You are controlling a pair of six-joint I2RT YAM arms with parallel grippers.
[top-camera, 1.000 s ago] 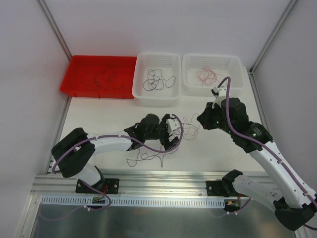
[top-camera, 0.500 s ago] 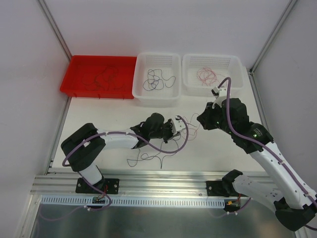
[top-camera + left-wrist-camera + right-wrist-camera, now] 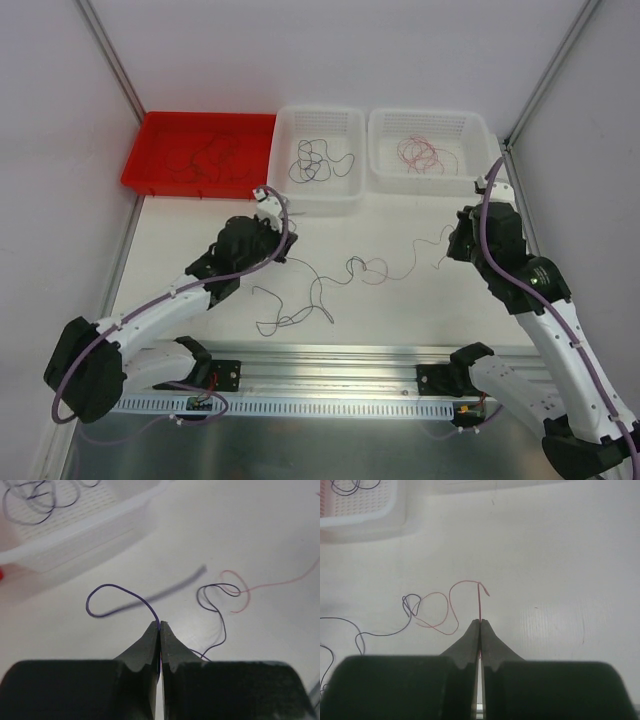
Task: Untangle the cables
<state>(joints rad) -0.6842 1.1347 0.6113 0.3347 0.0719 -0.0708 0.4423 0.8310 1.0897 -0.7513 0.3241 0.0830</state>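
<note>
Swung apart, left claw [image 3: 159, 626] and right claw [image 3: 480, 623] pinch cables [image 3: 116, 586].

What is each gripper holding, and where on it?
Left gripper: dark purple wire, pinched in its jaws' tips beside a loop. Right gripper: red wire, pinched near its hooked end.

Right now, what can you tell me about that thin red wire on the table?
The red wire is hair-thin, flexible and curly. One end is pinched between the shut fingers of the right gripper. From there it runs forward, bends, then loops leftward across the white table, where its far end hooks through a coil of dark purple wire.
</note>
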